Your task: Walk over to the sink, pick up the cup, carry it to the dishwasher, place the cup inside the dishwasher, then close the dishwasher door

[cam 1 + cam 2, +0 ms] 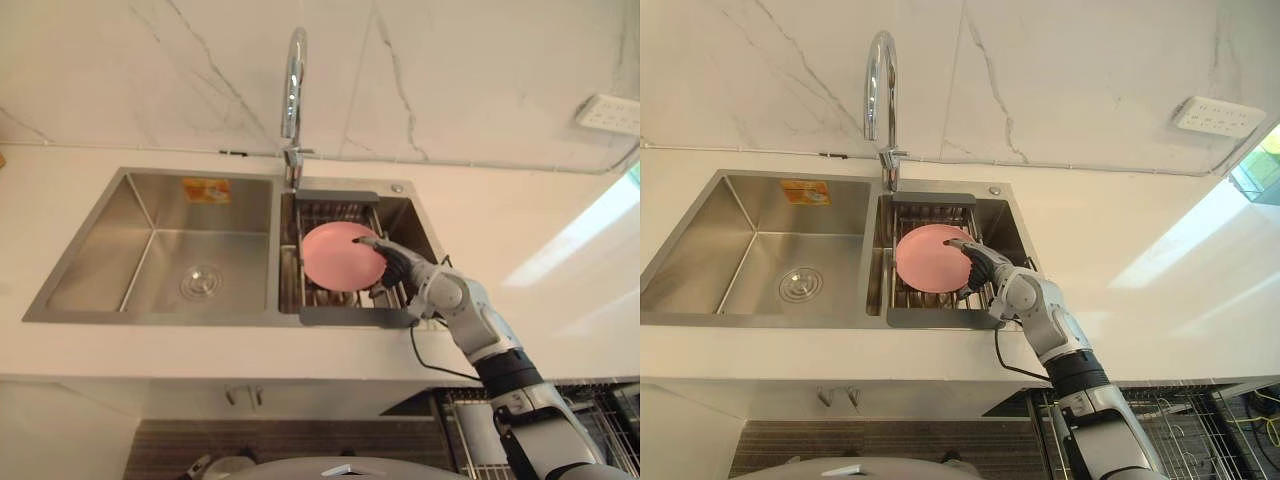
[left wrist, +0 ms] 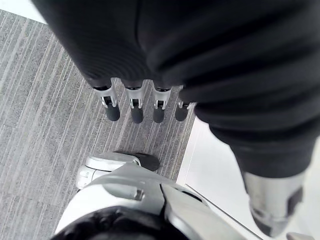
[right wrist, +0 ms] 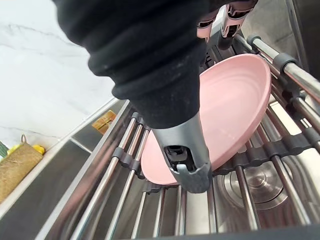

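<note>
1. Fingers (image 1: 368, 241) of the right hand (image 1: 395, 265) are spreading wide and reaching over the right side of a pink plate (image 1: 338, 257), with the thumb (image 3: 186, 167) stretching down by its lower rim.
2. No cup is showing; the pink plate is leaning tilted in the metal rack (image 3: 125, 155) that is sitting across the right basin of the sink (image 1: 150, 200), below the faucet (image 1: 292, 90).
3. White surface (image 1: 520, 230) is running all around the sink.
4. Left hand (image 2: 150, 40) is hanging over the grey floor (image 2: 40, 100), its fingers straight and holding nothing.
</note>
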You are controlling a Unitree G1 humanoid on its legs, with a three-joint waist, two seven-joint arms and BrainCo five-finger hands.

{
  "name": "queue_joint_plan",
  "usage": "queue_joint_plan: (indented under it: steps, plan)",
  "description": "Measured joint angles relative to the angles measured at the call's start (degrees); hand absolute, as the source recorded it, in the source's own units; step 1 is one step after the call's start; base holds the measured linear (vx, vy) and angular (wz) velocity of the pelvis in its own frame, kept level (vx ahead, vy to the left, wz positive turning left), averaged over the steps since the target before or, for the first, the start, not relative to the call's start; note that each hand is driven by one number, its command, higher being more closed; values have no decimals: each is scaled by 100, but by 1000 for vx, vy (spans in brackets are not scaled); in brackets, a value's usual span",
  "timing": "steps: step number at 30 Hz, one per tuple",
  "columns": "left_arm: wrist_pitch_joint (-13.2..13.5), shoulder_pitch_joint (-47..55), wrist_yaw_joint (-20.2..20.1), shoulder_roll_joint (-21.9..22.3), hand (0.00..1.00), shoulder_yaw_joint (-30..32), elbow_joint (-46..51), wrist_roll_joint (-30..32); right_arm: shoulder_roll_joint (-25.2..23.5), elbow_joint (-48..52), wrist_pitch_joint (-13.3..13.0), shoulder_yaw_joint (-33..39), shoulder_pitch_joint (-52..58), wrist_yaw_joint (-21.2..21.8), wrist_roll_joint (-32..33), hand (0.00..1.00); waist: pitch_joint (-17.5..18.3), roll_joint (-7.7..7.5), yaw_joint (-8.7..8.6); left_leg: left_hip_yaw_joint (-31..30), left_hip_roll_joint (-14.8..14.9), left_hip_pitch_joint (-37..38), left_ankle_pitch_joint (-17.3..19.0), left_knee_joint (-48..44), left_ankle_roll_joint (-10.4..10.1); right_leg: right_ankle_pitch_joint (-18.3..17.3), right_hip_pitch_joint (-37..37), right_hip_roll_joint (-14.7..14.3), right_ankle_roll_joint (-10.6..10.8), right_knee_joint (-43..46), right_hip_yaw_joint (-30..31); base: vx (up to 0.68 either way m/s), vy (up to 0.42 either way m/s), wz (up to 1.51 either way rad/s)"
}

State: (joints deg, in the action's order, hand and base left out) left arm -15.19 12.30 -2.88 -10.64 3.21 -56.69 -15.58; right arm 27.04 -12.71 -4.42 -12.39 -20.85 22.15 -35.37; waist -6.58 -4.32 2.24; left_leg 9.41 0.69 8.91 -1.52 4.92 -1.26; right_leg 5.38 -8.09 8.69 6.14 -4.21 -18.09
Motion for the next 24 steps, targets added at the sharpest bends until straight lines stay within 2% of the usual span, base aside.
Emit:
queue_joint_plan:
  steps: [4, 10, 15, 17, 21, 24]
  plan:
    - [0, -17, 7, -29, 0, -115, 12, 0, -5, -125, -167, -112, 0, -365, -573, 0, 0, 0, 16, 0, 2, 2, 1, 0, 0, 1, -9, -6, 1, -17, -4, 0, 0, 0]
    - [-64, -17, 16, -64, 0, -238, 101, -3, -22, -433, -193, -232, 7, -1052, -1233, 0, 0, -1, 80, -13, -2, 7, -5, 1, 7, 2, -21, -8, 0, -17, -15, -12, -3, 1]
    - [-65, -22, 16, -89, 0, -330, 108, -47, -93, -942, -145, -319, 9, -1376, -1463, 0, -2, 2, 88, -137, -29, -41, -18, 1, 21, -2, -43, 3, 7, -17, -141, -25, -7, 12]
    - [-126, -17, 19, -107, 0, -336, 111, -337, -99, -1140, -129, -321, 9, -1520, -1483, 0, -4, 5, 133, -170, -33, -61, -27, 1, 23, -2, -50, 4, 7, -30, -171, -12, -3, 10]
    - [-194, -12, 22, -116, 0, -336, 111, -443, -136, -1278, -137, -323, -29, -1667, -1638, 0, -8, 10, 143, -227, -39, -61, -35, 1, 26, -3, -88, 8, 9, -33, -241, -5, -7, 8]
    - [-198, -14, 21, -116, 0, -335, 116, -442, -167, -1387, -30, -337, -70, -1755, -1677, 0, -9, 12, 149, -299, -47, -76, -48, 1, 25, -9, -116, 15, 16, -34, -312, -11, -7, 12]
